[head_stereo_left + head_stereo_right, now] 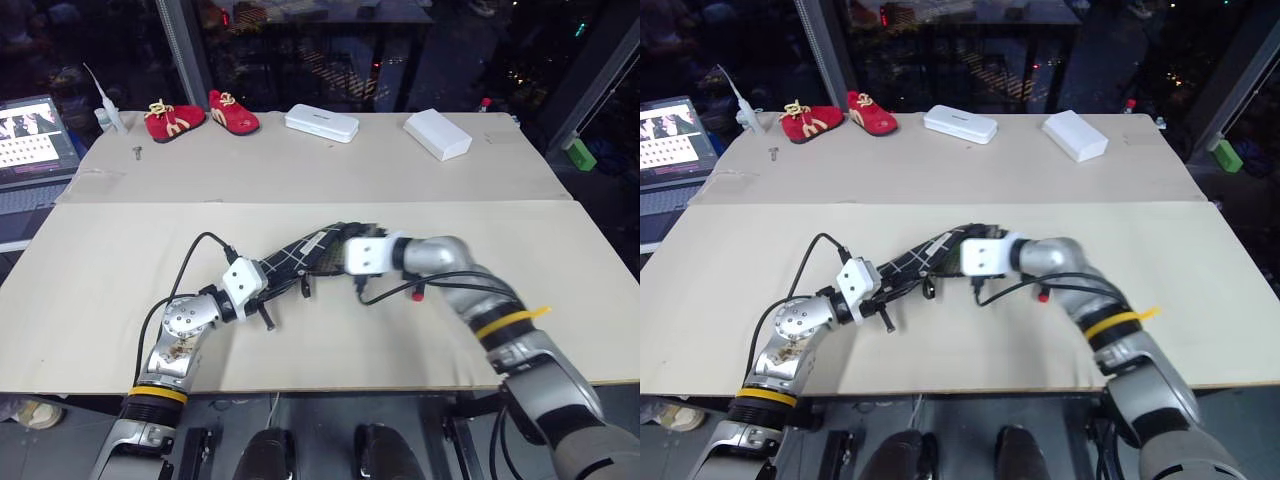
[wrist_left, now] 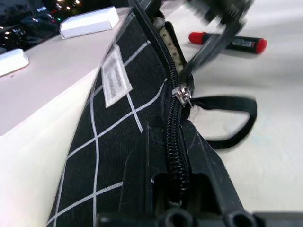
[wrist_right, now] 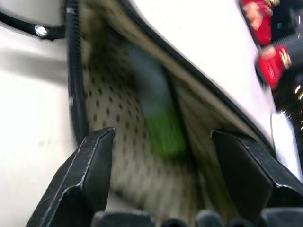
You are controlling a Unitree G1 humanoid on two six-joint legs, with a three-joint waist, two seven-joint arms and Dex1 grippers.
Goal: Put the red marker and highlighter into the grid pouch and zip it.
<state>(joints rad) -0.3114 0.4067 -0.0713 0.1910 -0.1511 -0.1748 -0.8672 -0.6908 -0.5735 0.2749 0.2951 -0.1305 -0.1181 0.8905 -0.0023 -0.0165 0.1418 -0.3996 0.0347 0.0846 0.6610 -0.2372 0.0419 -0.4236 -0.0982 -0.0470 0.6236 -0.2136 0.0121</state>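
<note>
We find the highlighter [image 3: 158, 124] inside the grid pouch [image 1: 290, 258]; left gripper [image 1: 262, 296] clamps its end, right gripper [image 3: 161, 142] spread wide, empty. Red marker [image 2: 227, 41] (beside pouch) needs fetching, mouth held open.

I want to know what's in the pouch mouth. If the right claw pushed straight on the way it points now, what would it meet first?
Probably the highlighter: it lies inside the open grid pouch, straight ahead between the open right claw fingers. Depth is unclear, so the pouch's dotted lining might come first.
</note>
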